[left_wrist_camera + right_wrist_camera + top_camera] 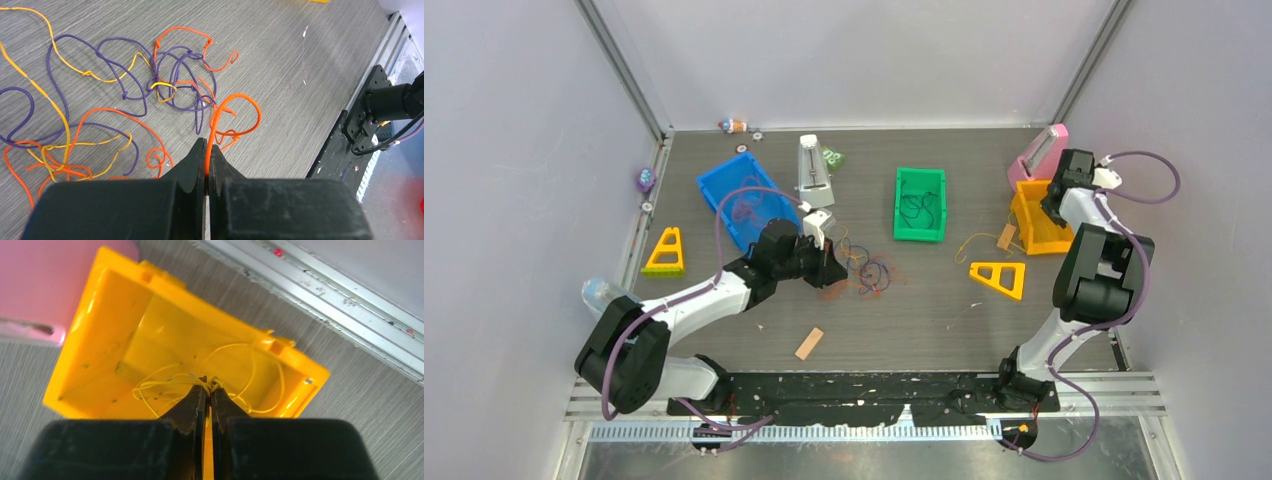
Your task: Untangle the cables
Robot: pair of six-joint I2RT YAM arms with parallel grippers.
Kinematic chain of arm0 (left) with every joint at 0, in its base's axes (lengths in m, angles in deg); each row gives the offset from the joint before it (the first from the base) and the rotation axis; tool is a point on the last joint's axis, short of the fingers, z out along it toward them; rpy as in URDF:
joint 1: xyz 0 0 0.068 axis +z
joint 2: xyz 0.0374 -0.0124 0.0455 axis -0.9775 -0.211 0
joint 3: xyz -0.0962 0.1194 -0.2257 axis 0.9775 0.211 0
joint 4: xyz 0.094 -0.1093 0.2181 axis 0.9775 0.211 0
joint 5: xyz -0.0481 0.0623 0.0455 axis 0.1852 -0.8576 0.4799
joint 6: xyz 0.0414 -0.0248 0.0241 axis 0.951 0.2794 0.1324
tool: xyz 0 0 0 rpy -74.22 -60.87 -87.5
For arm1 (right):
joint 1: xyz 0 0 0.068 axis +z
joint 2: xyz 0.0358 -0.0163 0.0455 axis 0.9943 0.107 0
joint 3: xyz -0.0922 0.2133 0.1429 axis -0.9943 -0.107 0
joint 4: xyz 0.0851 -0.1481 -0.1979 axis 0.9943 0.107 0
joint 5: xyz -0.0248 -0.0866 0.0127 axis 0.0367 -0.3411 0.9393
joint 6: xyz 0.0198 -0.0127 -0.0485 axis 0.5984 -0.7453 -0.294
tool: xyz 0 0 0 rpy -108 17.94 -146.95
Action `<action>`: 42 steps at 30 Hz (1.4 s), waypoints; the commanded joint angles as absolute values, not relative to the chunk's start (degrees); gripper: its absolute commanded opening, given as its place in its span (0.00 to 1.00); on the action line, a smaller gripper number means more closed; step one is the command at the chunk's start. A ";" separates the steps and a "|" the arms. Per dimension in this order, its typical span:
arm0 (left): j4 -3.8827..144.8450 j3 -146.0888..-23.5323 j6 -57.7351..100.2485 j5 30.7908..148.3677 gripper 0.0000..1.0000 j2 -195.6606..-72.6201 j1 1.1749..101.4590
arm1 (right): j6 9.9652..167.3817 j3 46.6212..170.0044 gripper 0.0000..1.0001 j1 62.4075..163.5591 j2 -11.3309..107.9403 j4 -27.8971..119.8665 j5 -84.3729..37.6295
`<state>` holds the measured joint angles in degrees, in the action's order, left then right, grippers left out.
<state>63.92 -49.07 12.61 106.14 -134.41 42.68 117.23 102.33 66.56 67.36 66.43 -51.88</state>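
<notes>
Pinching an orange cable (248,100) between its tips, the left gripper (206,146) is fully closed on it at the near edge of the tangle (864,272). The tangle lies on the table (310,70) a little left of centre. From the jaws the strand runs straight away from the wrist camera, then curls right into a round loop and doubles back. Beyond it, purple cables (70,36) and yellow cables (162,85) sprawl flat in loose loops, knotted together near the middle of the heap. The heap's long axis runs left to right in that view. All are smooth, round, thread-thin wires. The table is grey with a fine, wood-like grain.

The right gripper (207,385) is closed too, its tips together on a yellow wire (165,384) bunched into a small knot right at them. The wire's loops fan out left and right across the floor of a yellow bin (100,315). The bin sits at the far right of the table. It is glossy plastic, rectangular and open-topped, with a pink block (40,280) just beside one end.

A green bin (921,234) near the centre holds a dark coil (919,205).
</notes>
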 commanded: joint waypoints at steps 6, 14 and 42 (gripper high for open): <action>58.51 -48.66 14.72 104.89 0.00 -135.25 42.50 | 117.70 103.43 0.36 64.78 69.87 65.41 -51.20; 52.71 -46.47 14.05 106.09 0.00 -136.74 42.46 | 113.81 103.35 0.88 68.46 57.69 70.49 -60.97; 53.81 -43.55 14.73 105.18 0.00 -129.87 42.47 | 126.31 80.34 0.96 80.73 45.58 63.67 -53.47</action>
